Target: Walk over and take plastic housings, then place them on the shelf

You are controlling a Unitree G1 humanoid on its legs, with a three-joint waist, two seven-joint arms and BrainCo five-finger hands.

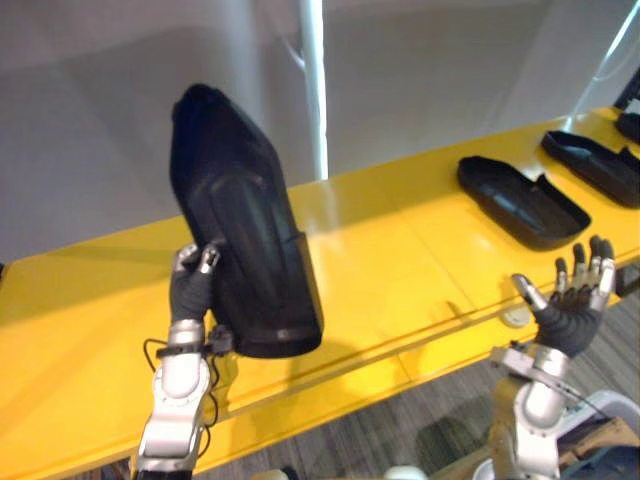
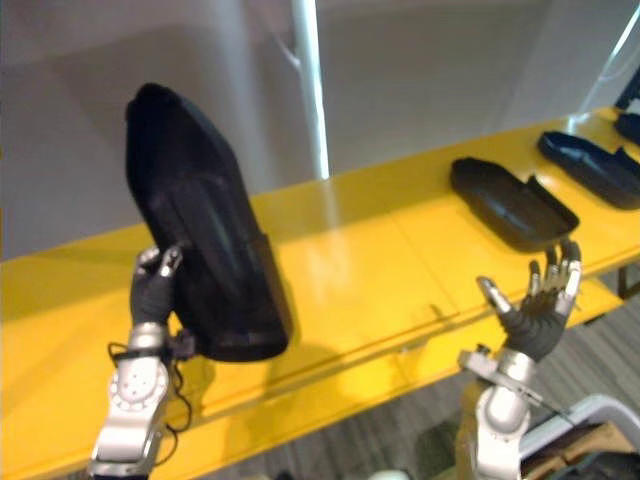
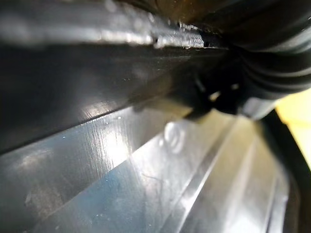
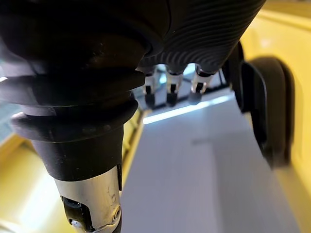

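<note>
Left hand [image 1: 192,288] gripped tilted black housing [image 1: 245,220] over yellow shelf [image 1: 400,260], right hand [image 1: 572,305] empty, fingers [image 1: 603,268] splayed (other housings [image 1: 520,200] lay on shelf)

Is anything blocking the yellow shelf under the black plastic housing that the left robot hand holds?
Nothing visible. The glossy yellow shelf below the black plastic housing in the left robot hand is bare; the nearest other black housing lies well to its right.
</note>
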